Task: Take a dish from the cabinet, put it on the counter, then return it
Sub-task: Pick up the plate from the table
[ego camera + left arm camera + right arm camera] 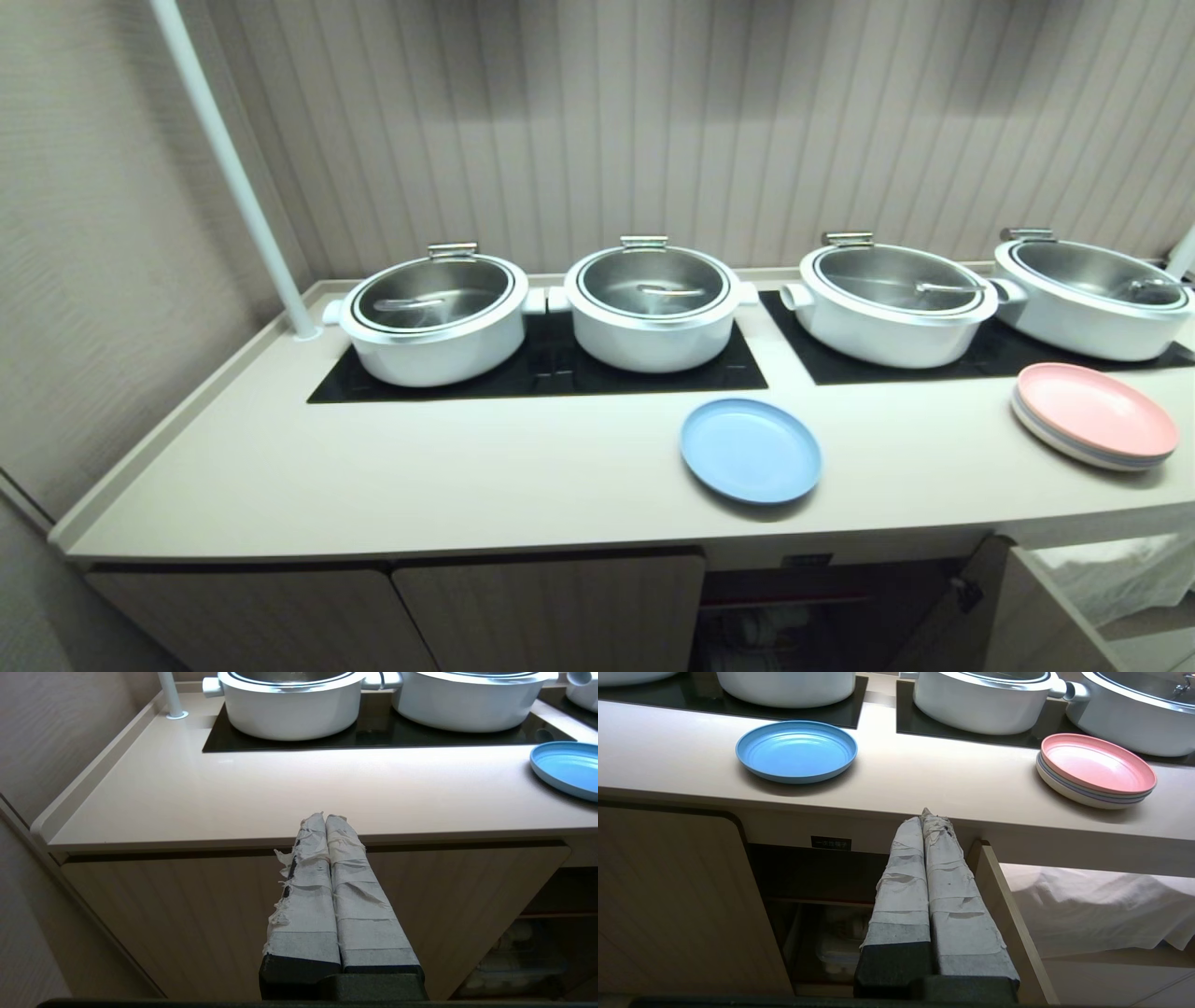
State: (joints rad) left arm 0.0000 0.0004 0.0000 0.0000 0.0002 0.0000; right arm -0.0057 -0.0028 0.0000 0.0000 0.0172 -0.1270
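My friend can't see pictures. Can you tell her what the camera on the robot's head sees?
A light-blue plate lies alone near the front of a cream counter. Behind it four white pots sit on black cooktop panels, and a stack of plates with a pink one on top is at the right. Below, the cabinet stands open.
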